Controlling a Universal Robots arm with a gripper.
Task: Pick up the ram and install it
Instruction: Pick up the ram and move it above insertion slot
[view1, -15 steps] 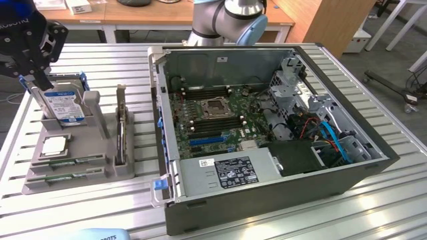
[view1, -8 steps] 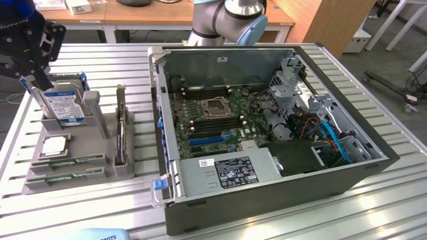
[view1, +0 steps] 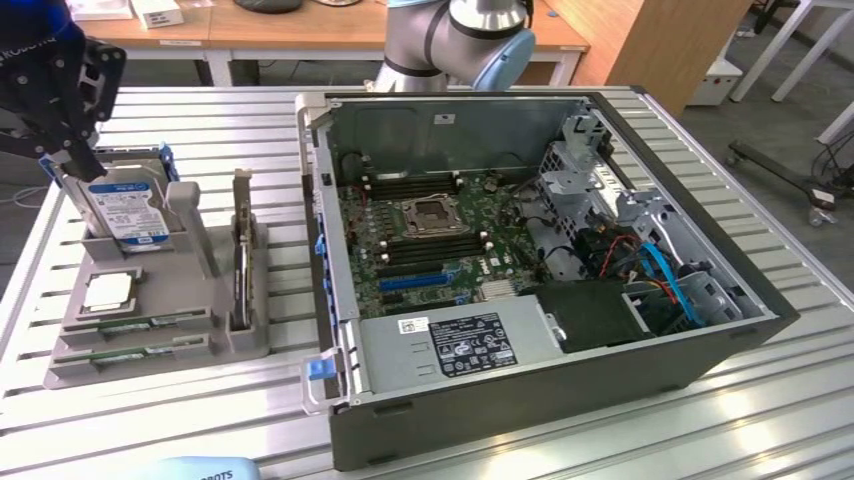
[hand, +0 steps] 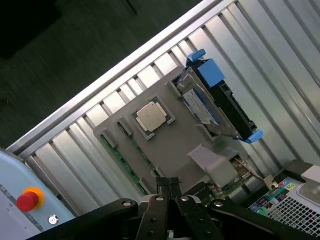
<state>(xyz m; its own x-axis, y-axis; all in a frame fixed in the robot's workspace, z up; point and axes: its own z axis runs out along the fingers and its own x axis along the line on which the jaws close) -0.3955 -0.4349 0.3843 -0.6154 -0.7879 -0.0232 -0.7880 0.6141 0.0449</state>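
The gripper (hand: 169, 184) is hanging with its two fingers pressed together, gripping nothing, over the far end of the grey tray (view1: 80, 372) near the blue-framed hard drive (view1: 130, 212). The ram (view1: 144, 324) is standing on its side in a slot along the tray's near edge, a second green stick (view1: 131, 352) just beside it. The tray is sitting on the bench (view1: 200, 420) beside the open computer case (view1: 534, 400).

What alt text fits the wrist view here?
The black claw, shut and empty, hangs over a grey plastic parts tray on a slatted aluminium table. The tray holds thin green ram sticks, a square silver processor chip and a blue-framed hard drive.
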